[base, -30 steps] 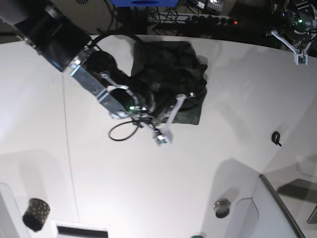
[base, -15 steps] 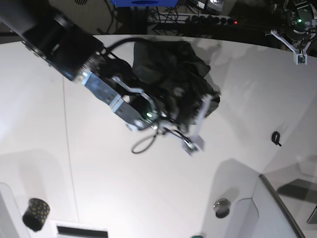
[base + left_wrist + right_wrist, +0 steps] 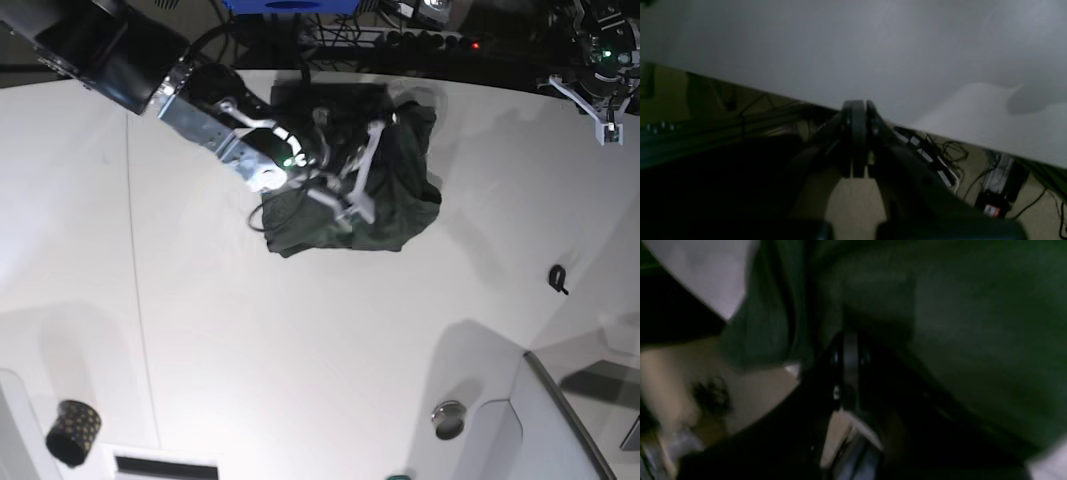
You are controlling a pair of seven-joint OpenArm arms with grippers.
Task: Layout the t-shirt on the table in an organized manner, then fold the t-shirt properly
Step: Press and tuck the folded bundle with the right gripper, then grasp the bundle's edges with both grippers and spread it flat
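The t-shirt (image 3: 385,195) lies bunched near the far edge of the bench (image 3: 300,350), the right end effector (image 3: 360,180) pinching its fabric, probably to spread it, while the left end effector (image 3: 605,100), pressed together and empty, waits well apart.

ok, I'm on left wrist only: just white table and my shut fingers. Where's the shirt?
Observer: The t-shirt lies bunched near the table's far edge in the base view, not spread.
Operator: Is the right arm on it?
Observer: Yes, the right gripper looks shut with green fabric against it; an actual pinch isn't clear.
Operator: And my arm?
Observer: The left gripper is shut, empty, at the far corner, well away from the shirt.
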